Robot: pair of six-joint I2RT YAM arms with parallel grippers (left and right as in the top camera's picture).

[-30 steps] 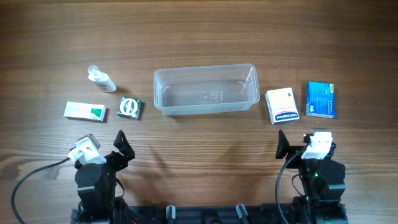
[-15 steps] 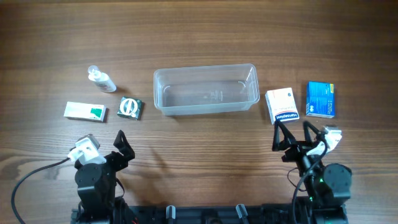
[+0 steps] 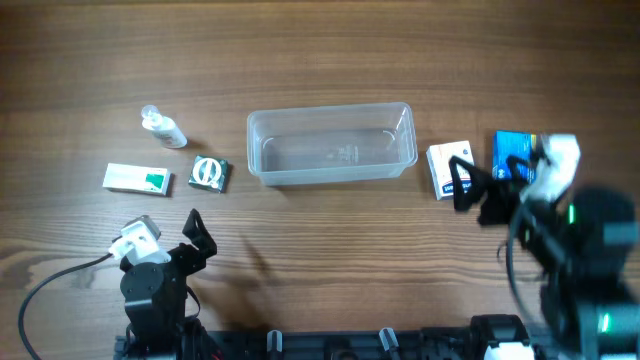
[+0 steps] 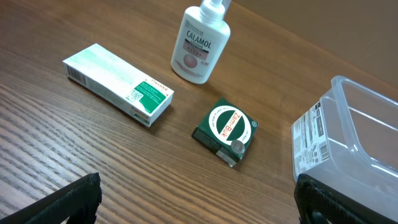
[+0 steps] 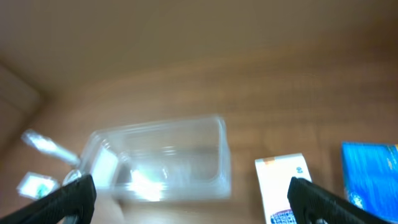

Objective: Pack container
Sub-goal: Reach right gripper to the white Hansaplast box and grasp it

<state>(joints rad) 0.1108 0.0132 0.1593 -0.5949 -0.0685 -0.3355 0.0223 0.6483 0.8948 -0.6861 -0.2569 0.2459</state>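
The container (image 3: 331,145) is a clear shallow tub lying empty at mid-table; its end with a label shows in the left wrist view (image 4: 348,143), and it appears blurred in the right wrist view (image 5: 161,162). My right gripper (image 3: 478,186) hangs open above the table, over the near edge of a white and orange box (image 3: 443,162) and beside a blue box (image 3: 512,150). Nothing is between its fingers (image 5: 189,196). My left gripper (image 3: 198,233) rests open near the front edge (image 4: 196,199), short of a green square box (image 4: 227,129).
Left of the tub lie a white and green carton (image 3: 137,179), the green square box (image 3: 209,173) and a Calamol bottle (image 3: 163,127) standing upright. The white and orange box (image 5: 283,186) and blue box (image 5: 370,174) lie right of the tub.
The right arm has lifted off its resting place at the front edge and swung forward, over the two boxes. The left arm has not moved.
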